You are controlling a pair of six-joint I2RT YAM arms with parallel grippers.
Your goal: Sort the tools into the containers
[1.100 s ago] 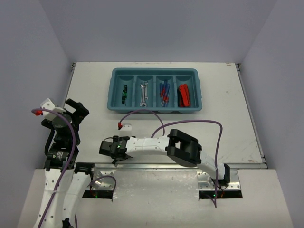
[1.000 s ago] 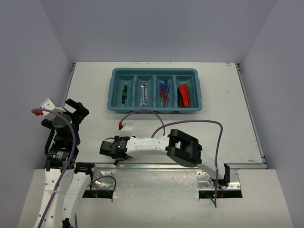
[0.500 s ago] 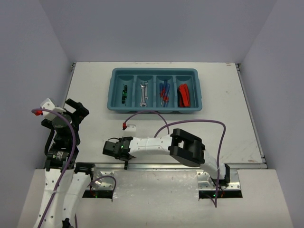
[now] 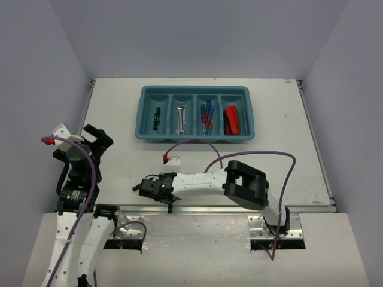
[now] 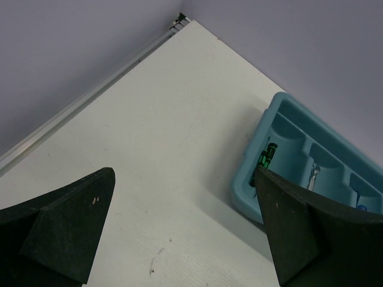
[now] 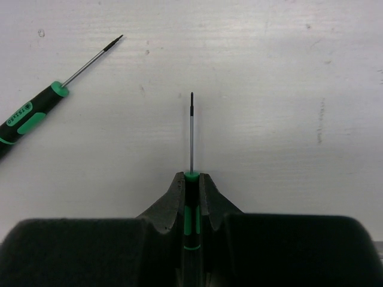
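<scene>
My right gripper [image 4: 159, 192] [image 6: 191, 179] is low over the table near its front edge, shut on a thin black-and-green precision screwdriver [image 6: 191, 137]. The shaft sticks out past the fingertips. A second black-and-green screwdriver [image 6: 30, 122] lies on the table to the left in the right wrist view. The teal tray [image 4: 194, 89] [image 5: 286, 119] at the back holds a black-and-green screwdriver [image 4: 158, 118] [image 5: 266, 156], a silver wrench [image 4: 181, 118], blue screwdrivers [image 4: 207, 116] and red pliers [image 4: 231, 119], one kind per compartment. My left gripper [image 4: 96, 137] [image 5: 184, 179] is open at the far left, holding nothing.
A metal rail [image 4: 203, 210] runs along the table's near edge just below the right gripper. The right arm's purple cable [image 4: 191, 142] loops above the table between the gripper and the tray. Walls close the table on three sides.
The right gripper has shut on the black-and-green screwdriver and shifted to the right along the front edge. The left arm has not moved.
</scene>
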